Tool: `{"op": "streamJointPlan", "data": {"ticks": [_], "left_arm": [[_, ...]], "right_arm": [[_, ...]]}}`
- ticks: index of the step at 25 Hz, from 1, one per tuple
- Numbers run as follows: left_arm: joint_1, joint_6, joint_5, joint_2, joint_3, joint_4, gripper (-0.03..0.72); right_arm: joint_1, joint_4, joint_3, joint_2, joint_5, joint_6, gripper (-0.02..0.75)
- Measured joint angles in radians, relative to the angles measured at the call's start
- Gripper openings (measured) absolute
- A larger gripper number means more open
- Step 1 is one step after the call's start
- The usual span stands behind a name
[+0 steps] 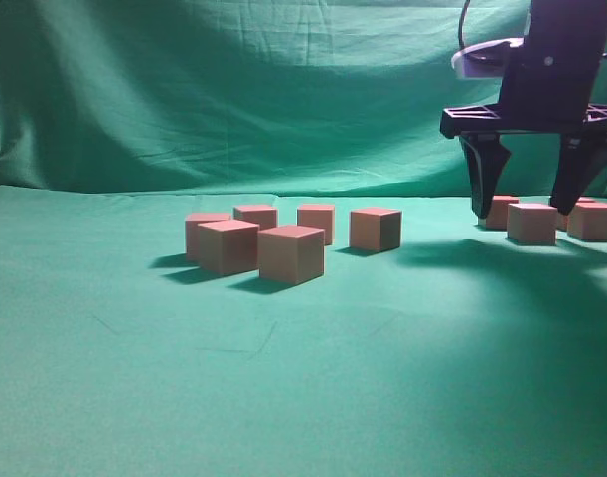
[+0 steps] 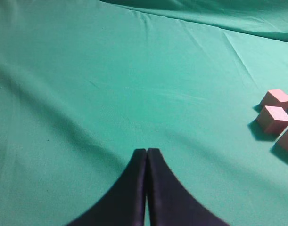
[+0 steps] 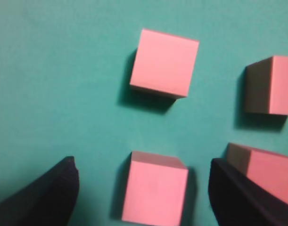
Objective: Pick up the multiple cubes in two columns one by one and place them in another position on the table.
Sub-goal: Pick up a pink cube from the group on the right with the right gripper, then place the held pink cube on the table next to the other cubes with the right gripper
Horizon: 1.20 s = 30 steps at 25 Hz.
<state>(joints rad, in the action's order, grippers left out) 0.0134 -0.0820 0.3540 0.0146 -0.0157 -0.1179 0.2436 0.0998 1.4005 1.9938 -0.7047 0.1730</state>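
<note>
Cubes [image 1: 593, 221] partly behind right gripper [image 1: 530, 194]

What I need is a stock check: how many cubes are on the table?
10 cubes: six clustered centrally, four at right beneath the open right pincer, one of those barely visible from the side. More could be hidden.

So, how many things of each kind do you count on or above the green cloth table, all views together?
Small pink-topped, tan-sided cubes: 10 (6 mid-table, 4 under the right gripper)
Black grippers: 2 (with the left gripper)
Total: 12
</note>
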Motion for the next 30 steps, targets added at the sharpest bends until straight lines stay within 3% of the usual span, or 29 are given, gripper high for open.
{"op": "streamJointPlan", "data": {"ticks": [2,8,14,21,26,30], "left_arm": [[0.000,0.000,0.000,0.000,0.000,0.000,0.000],[0.000,0.000,0.000,0.000,0.000,0.000,0.000],[0.000,0.000,0.000,0.000,0.000,0.000,0.000],[0.000,0.000,0.000,0.000,0.000,0.000,0.000],[0.000,0.000,0.000,0.000,0.000,0.000,0.000],[0.000,0.000,0.000,0.000,0.000,0.000,0.000]], "right_arm": [[0.000,0.000,0.000,0.011,0.007,0.000,0.559],[0.000,0.000,0.000,0.023,0.011,0.000,0.253],[0.000,0.000,0.005,0.013,-0.017,-0.002,0.260],[0.007,-0.014,0.102,-0.140,-0.246,-0.002,0.260],[0.075,-0.017,0.105,-0.284,-0.420,-0.002,0.260],[0.186,-0.017,0.057,-0.369,-0.471,0.000,0.260]]}}
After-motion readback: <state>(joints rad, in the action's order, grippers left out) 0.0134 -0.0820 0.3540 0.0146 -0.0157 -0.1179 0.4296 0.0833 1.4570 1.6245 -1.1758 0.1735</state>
